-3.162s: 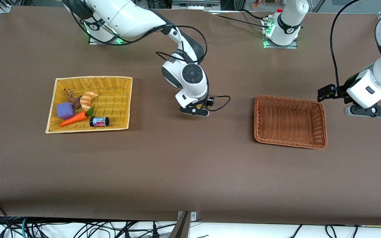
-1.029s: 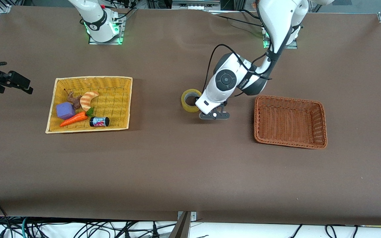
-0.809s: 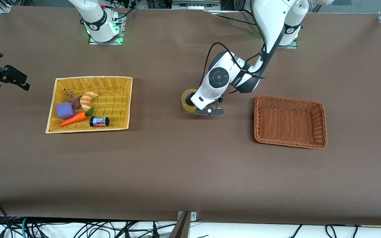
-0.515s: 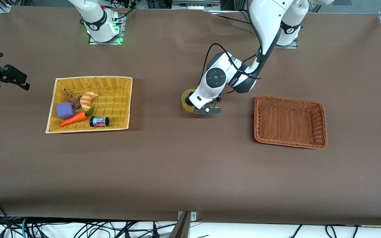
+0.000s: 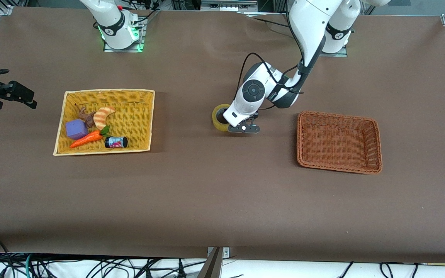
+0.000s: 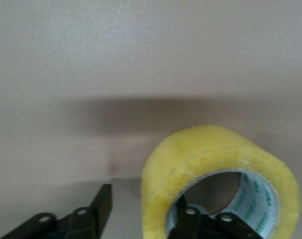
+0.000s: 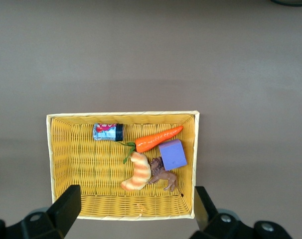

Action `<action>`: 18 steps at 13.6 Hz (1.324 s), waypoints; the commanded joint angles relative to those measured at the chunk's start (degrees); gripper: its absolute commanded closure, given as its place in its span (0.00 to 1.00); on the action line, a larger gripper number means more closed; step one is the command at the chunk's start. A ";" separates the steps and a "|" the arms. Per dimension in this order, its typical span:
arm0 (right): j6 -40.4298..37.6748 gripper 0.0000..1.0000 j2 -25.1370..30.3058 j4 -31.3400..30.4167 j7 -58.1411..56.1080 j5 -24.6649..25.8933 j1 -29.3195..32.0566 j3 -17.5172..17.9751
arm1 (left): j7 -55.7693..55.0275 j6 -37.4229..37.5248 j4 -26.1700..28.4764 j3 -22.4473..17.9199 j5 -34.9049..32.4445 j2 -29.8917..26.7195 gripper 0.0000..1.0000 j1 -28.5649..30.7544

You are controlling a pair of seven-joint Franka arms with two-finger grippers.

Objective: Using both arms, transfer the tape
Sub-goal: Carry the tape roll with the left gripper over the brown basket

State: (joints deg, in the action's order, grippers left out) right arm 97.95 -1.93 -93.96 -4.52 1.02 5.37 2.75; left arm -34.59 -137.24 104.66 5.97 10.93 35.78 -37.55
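The tape (image 5: 219, 117) is positioned flat on the brown counter (image 5: 222, 200), between the yellow basket (image 5: 137, 116) and the brown basket (image 5: 338, 142), with its core opening facing upward. The left pincer (image 5: 233, 124) is lowered onto the roll. In the left wrist view, the left pincer (image 6: 146, 219) is seen with its fingers (image 6: 101, 206) apart: one finger is set outside the yellow wall of the tape (image 6: 211, 164) and the other inside the grey core. The wall is straddled but not yet clamped.

The right pincer (image 5: 12, 92) is held in the air at the right arm's end of the counter, where the right arm waits. In the right wrist view, the fingers (image 7: 66, 206) of the right pincer (image 7: 136, 214) are spread wide, with nothing between them.

The yellow basket (image 7: 123, 214) contains a carrot (image 7: 158, 139), a purple block (image 7: 172, 155), a striped crescent toy (image 7: 137, 173), a small brown figure (image 7: 162, 178) and a small can (image 7: 107, 132).
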 commanded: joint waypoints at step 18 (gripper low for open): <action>-0.92 0.00 -0.45 1.59 -0.76 0.56 0.17 0.33 | 52.84 10.59 13.20 -13.78 -1.86 -21.80 1.00 20.85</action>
State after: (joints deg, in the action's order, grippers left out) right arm 97.95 -1.94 -93.69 -4.59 1.14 5.26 2.89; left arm 12.75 -126.07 115.56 -5.55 10.59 16.05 -17.08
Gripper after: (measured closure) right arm 0.000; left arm 0.780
